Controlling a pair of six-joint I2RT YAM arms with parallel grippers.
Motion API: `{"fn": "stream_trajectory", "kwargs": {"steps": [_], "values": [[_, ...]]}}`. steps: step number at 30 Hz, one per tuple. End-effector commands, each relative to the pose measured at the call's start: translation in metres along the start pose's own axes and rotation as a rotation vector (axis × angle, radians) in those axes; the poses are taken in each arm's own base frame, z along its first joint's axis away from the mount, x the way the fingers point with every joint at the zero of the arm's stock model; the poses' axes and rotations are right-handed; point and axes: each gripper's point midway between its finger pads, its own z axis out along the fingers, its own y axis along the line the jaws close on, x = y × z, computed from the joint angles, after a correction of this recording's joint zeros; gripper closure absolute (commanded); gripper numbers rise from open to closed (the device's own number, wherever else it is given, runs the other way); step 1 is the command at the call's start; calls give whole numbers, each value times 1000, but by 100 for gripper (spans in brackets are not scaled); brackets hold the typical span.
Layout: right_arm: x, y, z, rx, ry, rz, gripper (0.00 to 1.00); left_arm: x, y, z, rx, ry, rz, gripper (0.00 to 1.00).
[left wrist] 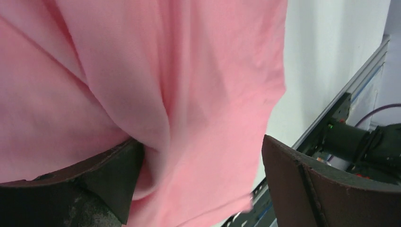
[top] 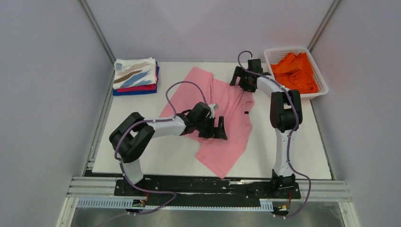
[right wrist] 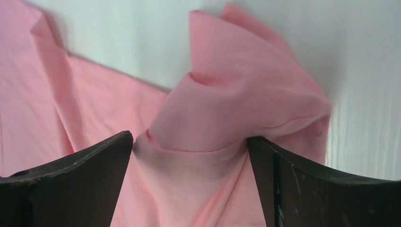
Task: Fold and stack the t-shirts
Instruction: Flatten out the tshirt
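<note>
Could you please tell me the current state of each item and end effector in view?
Pink t-shirt: unfolded, lying wrinkled on the table.
Orange t-shirt: crumpled in the basket.
Stack: three folded shirts, printed one on top.
Left end effector: open, pink cloth between its jaws.
Right end effector: open, straddling a bunched fold of pink cloth.

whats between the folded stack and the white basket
In the top view, the pink t-shirt lies spread out between the folded stack and the basket, with the right claw over its far edge.
</note>
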Motion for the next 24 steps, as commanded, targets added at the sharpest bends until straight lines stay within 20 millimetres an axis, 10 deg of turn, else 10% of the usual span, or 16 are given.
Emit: {"fn": "stream_trajectory", "kwargs": {"steps": [1, 6, 11, 18, 24], "values": [[-55, 2, 23, 11, -108, -108, 0, -41, -23, 24, 42, -49, 3, 0], [-107, 10, 0, 26, -239, -135, 0, -84, -45, 7, -7, -128, 92, 0], [-130, 2, -72, 136, -362, -91, 0, -92, -2, -62, -295, -296, 120, 0], [-74, -15, -158, 170, -393, 40, 0, -47, 100, -174, -628, -421, -129, 0], [-11, -41, -213, 177, -477, 165, 0, -30, 165, -209, -686, -490, -359, 0]]}}
